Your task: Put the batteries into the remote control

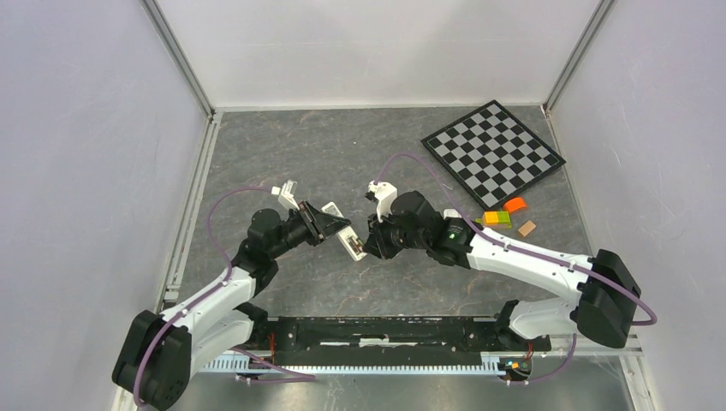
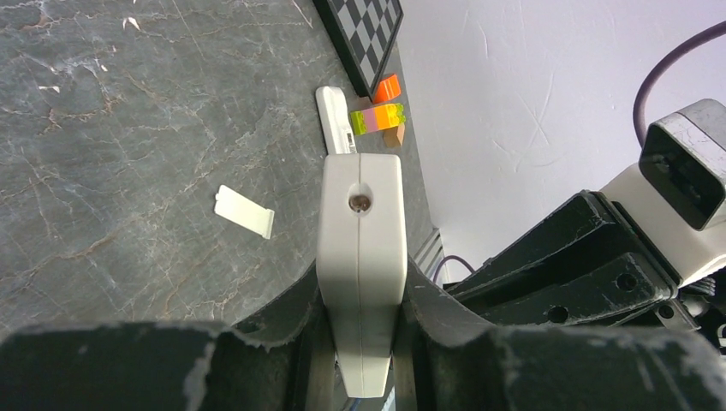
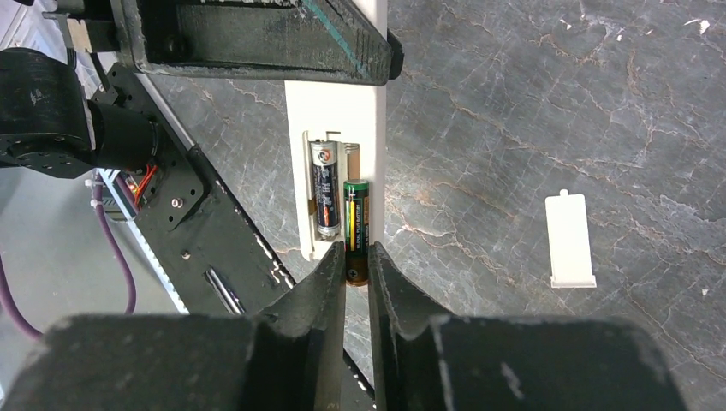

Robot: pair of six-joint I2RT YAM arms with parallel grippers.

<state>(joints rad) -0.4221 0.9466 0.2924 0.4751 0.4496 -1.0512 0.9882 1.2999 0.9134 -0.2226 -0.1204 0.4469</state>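
While the left gripper (image 2: 360, 304) clamps the white remote control (image 2: 360, 231) by its front and back faces, the remote hangs in the air over the middle of the grey worktop (image 1: 342, 154), well apart from every edge. Its small round emitter end points towards the left wrist. Its open battery bay is turned towards the right arm.

Two batteries show in the right wrist view. The first battery (image 3: 325, 188), dark with a silvery top, lies fully inside the bay's left slot. The second battery (image 3: 356, 224), dark green with a brassy lower end, lies along the right slot just beside the first. Its lower end reaches out past the bay's near edge, so it is not seated.

The right gripper (image 3: 356, 272) stands narrow, and its black fingers (image 3: 330, 287) are on either side of that brassy end. From above, the two grippers meet nearly tip to tip.

A small white cover (image 3: 571, 240) lies flat on the bare worktop, apart from the remote and touching nothing. The top view does not show where it sits relative to the edges.

A chessboard (image 1: 492, 154) fills the far right corner. Just nearer than it, close to the right edge, sit coloured blocks (image 1: 505, 214), orange, yellow-green and tan. The left wrist view also shows a long white casing (image 2: 336, 120) lying just beside them
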